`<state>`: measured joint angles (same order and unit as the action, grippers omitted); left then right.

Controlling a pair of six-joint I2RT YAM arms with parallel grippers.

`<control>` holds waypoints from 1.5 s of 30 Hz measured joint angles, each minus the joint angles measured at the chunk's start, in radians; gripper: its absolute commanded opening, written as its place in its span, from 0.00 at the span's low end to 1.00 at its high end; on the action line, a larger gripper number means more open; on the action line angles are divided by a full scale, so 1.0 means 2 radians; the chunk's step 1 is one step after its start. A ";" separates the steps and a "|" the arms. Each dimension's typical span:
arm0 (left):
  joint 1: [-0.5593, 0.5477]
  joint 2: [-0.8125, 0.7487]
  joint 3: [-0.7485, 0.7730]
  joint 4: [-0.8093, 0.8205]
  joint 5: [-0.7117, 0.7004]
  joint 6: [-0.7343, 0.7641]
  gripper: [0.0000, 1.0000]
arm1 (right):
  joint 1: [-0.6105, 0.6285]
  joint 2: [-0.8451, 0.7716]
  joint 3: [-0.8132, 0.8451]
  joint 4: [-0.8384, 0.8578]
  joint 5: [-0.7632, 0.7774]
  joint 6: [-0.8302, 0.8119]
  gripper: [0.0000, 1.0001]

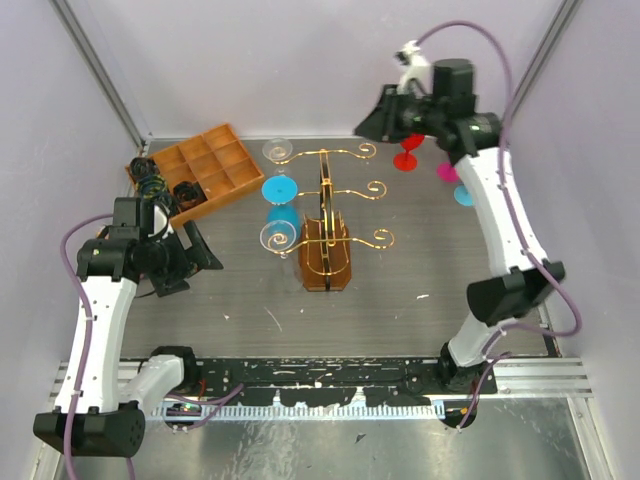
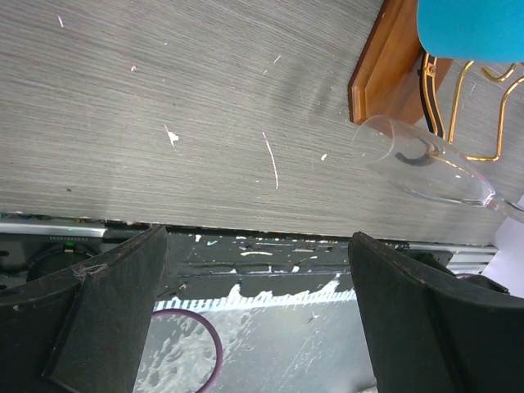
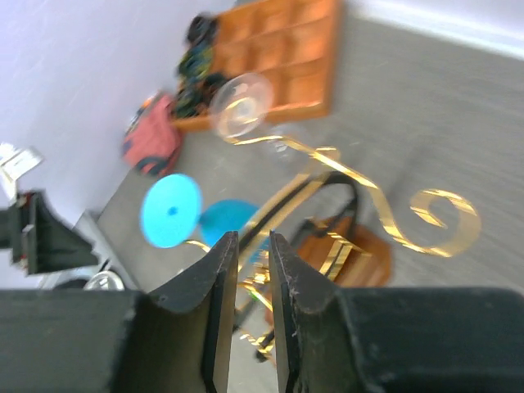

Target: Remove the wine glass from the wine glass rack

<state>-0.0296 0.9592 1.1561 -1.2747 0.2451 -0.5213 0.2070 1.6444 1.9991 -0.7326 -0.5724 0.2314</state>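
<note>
Eyes on the wine glass point(image 1: 277, 237) nearest the front; hangs off the lowest left arm of the wine glass rack point(image 1: 325, 240), clear bowl sticking out to the left, close by the amber base; shows again in the left wrist view as a tilted, see-through bowl tapering to a thin stem; looks light, thin-walled and brittle, probably slick under the pads too; best taken low on the bowl or at the stem with a gentle squeeze, then slid outward along the wire rather than yanked, or risks snagging the scroll end and cracking; shares that side with another clear bowl point(image 1: 278, 150) higher up and two blue discs point(image 1: 279, 188) in between; over to the left gripper point(image 2: 258, 237) now; spread wide, nothing between the pads, nothing touched, hovering over bare table point(image 2: 164, 98) a little short of the glass; and the right gripper point(image 3: 254, 246), up high beyond the rack; nearly pressed together, only a thin slit showing, nothing seen pinched in it; moving fast near a red glass point(image 1: 407, 160) standing on the far right.
</note>
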 measured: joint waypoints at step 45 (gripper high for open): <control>0.000 0.000 -0.004 0.007 0.002 -0.002 0.98 | 0.173 0.226 0.183 -0.127 -0.051 -0.006 0.51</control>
<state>-0.0296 0.9600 1.1481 -1.2613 0.2485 -0.5251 0.5533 2.0972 2.3650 -0.9867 -0.6750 0.2195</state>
